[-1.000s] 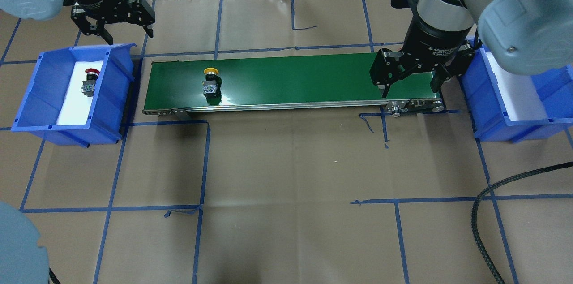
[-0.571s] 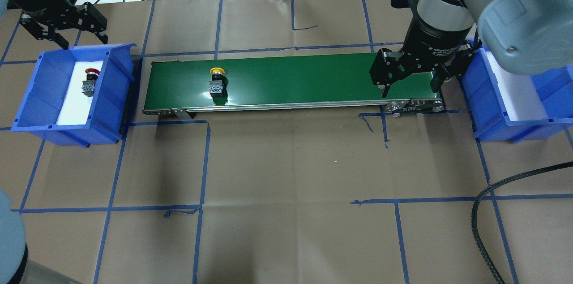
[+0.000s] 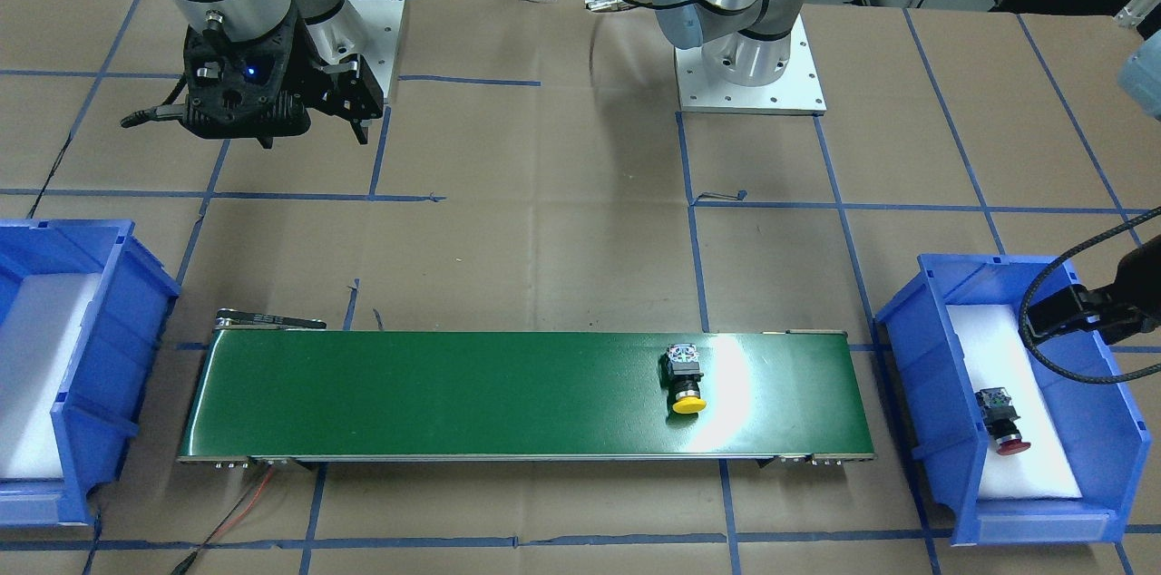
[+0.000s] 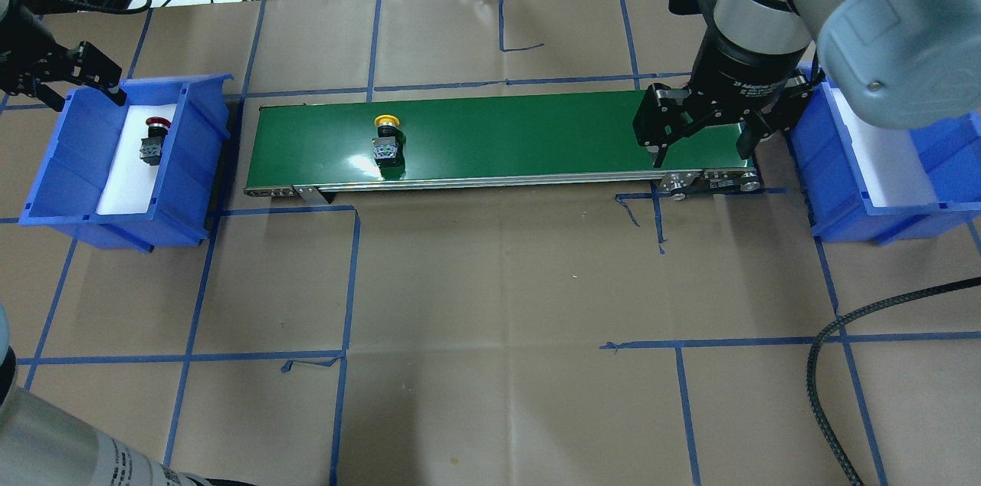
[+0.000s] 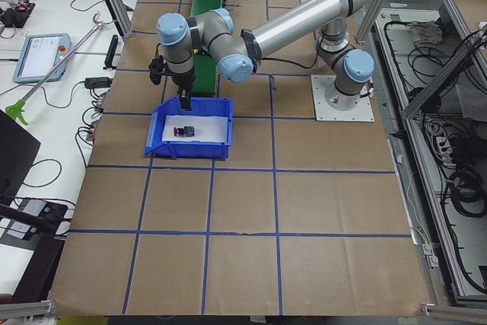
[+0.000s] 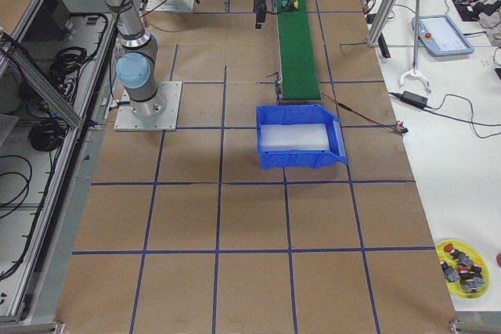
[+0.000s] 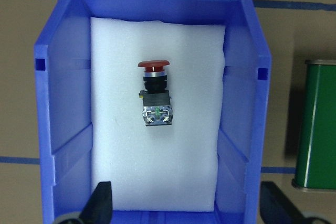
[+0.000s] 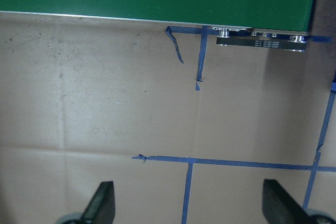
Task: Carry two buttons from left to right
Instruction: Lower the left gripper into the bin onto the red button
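You have the yellow button (image 4: 385,139) lying on its side on the green belt (image 4: 536,133). It is in the belt's left half, and its cap points away from the robot. Neither gripper touches it.

The red button (image 7: 155,95) is off the belt. It lies on its side on the white foam (image 7: 115,129) inside the left bin (image 4: 191,172), which sits just past the belt's left end. Its cap also points away from the robot.

The left gripper (image 7: 187,208) hangs above that bin, beyond the belt's left end. Its fingers are spread wide with nothing between them. In its wrist view you look straight down on the red button, which is clear of both fingertips.

The right gripper (image 4: 702,155) hangs raised above the table near the belt's right end, well apart from the yellow button. Its fingers are spread wide too and hold nothing. In its wrist view you see only the belt's edge and the taped brown paper.

The right bin (image 4: 835,195) stands just past the belt's right end.
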Tool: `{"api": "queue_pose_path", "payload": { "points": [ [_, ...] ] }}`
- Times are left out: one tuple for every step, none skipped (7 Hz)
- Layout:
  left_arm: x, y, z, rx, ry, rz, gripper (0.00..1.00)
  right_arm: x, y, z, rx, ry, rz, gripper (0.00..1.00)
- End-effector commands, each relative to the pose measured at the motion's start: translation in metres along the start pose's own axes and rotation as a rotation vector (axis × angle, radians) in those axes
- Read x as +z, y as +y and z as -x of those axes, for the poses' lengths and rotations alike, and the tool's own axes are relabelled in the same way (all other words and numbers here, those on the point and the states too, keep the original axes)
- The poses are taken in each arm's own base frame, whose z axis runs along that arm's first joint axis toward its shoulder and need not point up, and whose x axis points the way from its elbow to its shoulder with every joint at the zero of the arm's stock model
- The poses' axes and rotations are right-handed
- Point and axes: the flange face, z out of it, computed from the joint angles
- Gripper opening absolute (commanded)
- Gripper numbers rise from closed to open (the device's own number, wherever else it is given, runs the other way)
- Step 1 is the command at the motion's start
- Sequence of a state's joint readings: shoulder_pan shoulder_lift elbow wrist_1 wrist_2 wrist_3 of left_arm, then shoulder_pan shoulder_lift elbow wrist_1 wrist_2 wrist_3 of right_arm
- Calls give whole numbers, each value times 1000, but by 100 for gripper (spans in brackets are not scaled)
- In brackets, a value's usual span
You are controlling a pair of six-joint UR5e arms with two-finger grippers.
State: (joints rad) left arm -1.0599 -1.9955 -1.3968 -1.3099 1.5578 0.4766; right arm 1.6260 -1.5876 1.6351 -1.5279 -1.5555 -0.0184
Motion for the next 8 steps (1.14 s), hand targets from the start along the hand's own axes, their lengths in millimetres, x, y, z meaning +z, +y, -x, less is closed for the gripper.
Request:
{"api": "queue_pose_path", "payload": {
  "points": [
    [47,-14,8,5,-7,-12,99,1,0,0,0,0,2,100],
    [68,-19,8,9,-15,-31,99,1,-1,0,0,0,0,100],
    [81,-21,8,10,-15,-31,99,3,0,0,0,0,5,100],
    [94,-23,11,9,-18,-33,99,-1,-1,0,0,0,-3,100],
    [114,-28,9,12,-19,-36,99,1,-1,0,0,0,0,100],
    [129,-30,11,10,-25,-46,99,0,-1,0,0,0,-1,100],
    [142,-28,11,9,-19,-36,99,1,0,0,0,0,0,100],
    [147,-26,11,7,-16,-27,99,0,-1,0,0,0,-4,100]
  ]
}}
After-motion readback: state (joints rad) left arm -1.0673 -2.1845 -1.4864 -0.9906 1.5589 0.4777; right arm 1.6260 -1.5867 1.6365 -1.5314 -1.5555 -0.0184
